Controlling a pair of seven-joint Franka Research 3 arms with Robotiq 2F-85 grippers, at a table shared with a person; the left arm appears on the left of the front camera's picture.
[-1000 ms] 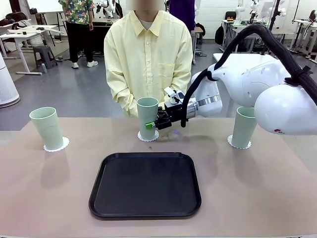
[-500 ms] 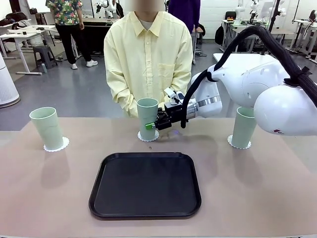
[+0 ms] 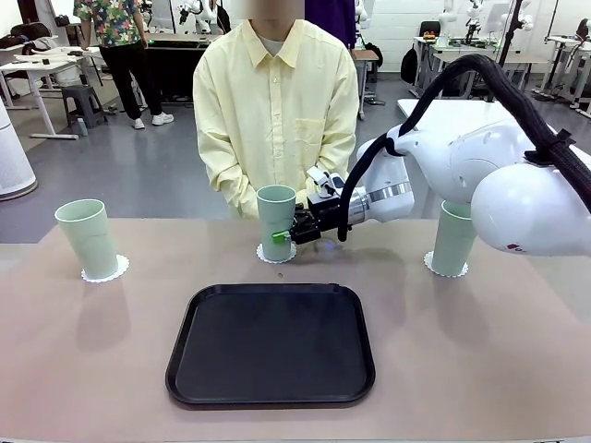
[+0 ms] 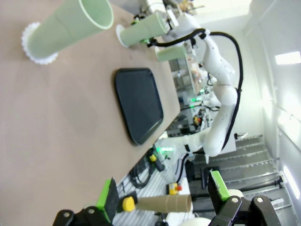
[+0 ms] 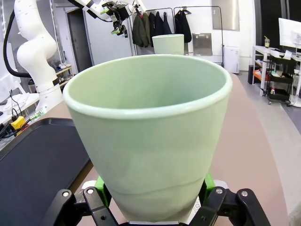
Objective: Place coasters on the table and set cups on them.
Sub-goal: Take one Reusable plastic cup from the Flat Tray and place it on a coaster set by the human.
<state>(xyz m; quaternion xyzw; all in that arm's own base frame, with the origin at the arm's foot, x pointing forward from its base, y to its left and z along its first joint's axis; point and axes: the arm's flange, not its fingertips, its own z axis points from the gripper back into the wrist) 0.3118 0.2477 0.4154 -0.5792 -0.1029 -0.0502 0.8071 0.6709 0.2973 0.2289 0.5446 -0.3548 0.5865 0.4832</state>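
Note:
Three pale green cups stand on white lacy coasters along the far side of the table (image 3: 92, 369): a left cup (image 3: 88, 237) on its coaster (image 3: 104, 272), a middle cup (image 3: 276, 220) on its coaster (image 3: 263, 256), and a right cup (image 3: 454, 237) on its coaster (image 3: 434, 269). My right gripper (image 3: 282, 235) reaches in from the right and is shut on the middle cup's lower half. In the right wrist view its green pads (image 5: 99, 182) press both sides of that cup (image 5: 150, 132). My left gripper (image 4: 164, 197) is open and holds nothing, far back from the left cup (image 4: 70, 26).
A black rounded-square tray (image 3: 271, 343) lies at the table's centre, in front of the middle cup. A person in a yellow shirt (image 3: 275, 111) stands at the far edge, hands down behind the middle cup. The right arm's white body (image 3: 517, 185) partly hides the right cup.
The right arm's wrist has shifted very slightly at the middle cup, which stays on its coaster. The other cups and the tray have not moved.

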